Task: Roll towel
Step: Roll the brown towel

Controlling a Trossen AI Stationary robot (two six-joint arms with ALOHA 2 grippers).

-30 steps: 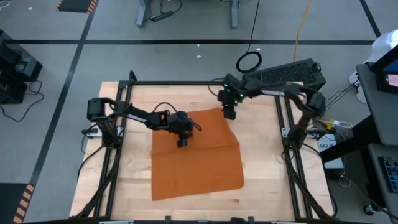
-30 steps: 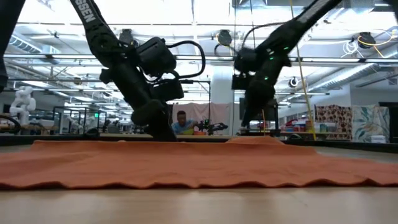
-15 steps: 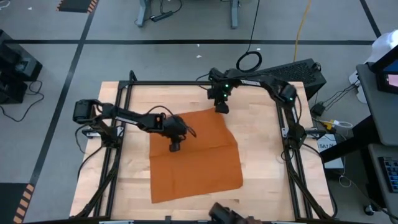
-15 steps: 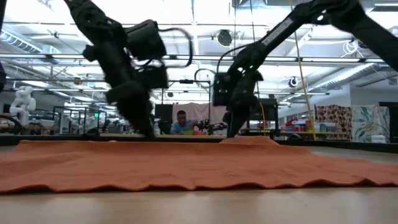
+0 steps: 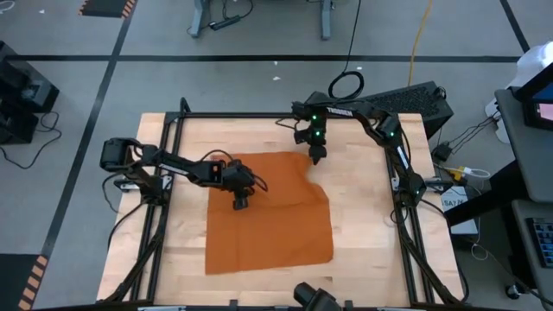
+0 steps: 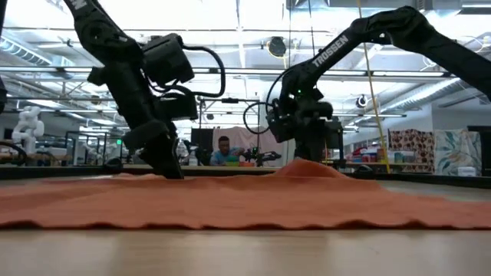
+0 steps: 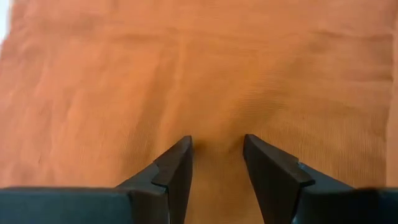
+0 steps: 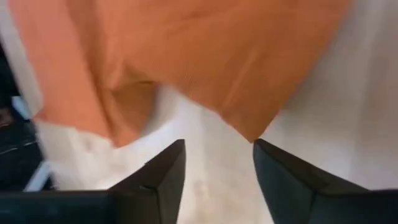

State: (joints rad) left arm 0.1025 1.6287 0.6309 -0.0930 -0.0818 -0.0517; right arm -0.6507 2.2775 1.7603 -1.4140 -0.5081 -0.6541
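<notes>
Bench (image 5: 363,233): pale wood top w/ black frame rails along edges; carries the towel, both arms reach in over it.
Towel (image 5: 276,216): burnt-orange cloth, spread mostly flat across mid bench, roughly square. Far-right corner area is bunched & lifted into a low hump near the right pincer; in low view that hump (image 6: 307,170) stands above the rest of the cloth. Near edge lies wavy on the wood (image 6: 230,218).
Left arm (image 5: 164,160): comes in from bench's left side, stretched low over the cloth's left part.
Right arm (image 5: 380,125): comes in from right rail, bends along the far edge, wrist pointing down at the towel's far-right corner.
Left pincer (image 5: 239,200): tips down on the towel, left of cloth centre. Fingers (image 7: 177,165) stand part open w/ a gap; only flat cloth (image 7: 205,74) between and ahead of them, nothing gripped.
Right pincer (image 5: 316,156): at far-right corner of the towel, just above bench. Fingers (image 8: 280,168) apart, holding nothing; wrist view shows folded cloth edge (image 8: 186,68) just ahead of the tips & bare wood between them.
Background: person (image 6: 223,152) seen far off behind the bench in low view, small, between the two arms.
</notes>
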